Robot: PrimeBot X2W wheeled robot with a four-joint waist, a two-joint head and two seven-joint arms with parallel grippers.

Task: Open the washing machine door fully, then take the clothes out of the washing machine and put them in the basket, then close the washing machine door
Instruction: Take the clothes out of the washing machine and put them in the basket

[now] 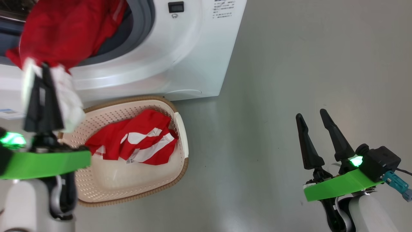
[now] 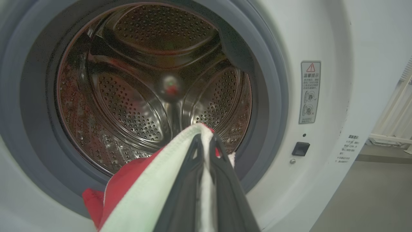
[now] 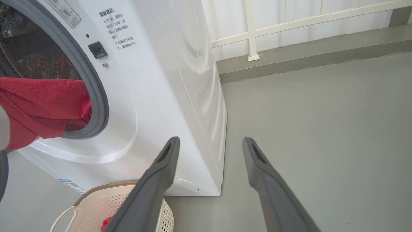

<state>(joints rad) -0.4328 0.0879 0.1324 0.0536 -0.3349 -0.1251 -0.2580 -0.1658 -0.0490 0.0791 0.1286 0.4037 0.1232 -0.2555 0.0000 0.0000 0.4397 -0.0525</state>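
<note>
The step in hand looks to be carrying a piece of clothing out of the washing machine (image 1: 193,48) and down into the basket (image 1: 181,129). To do it well, the left gripper (image 2: 206,141) should draw back until the trailing cloth clears the grey door seal (image 2: 270,96), then move over the middle of the basket, which sits below the jaws and just to their right in the head view. It should let go only once the cloth hangs inside the rim, so nothing drapes over the edge. The left jaws are pressed together on the white-trimmed edge of the red garment (image 1: 64,32). The rest of it bunches beyond the fingertips across the lower lip of the opening, and the steel drum (image 2: 145,80) behind looks empty. Another red garment with white stripes (image 1: 138,141) lies in the basket. The right gripper (image 1: 311,113) hangs with jaws wide apart, holding and touching nothing, over the floor (image 1: 305,64) to the right of the machine.
</note>
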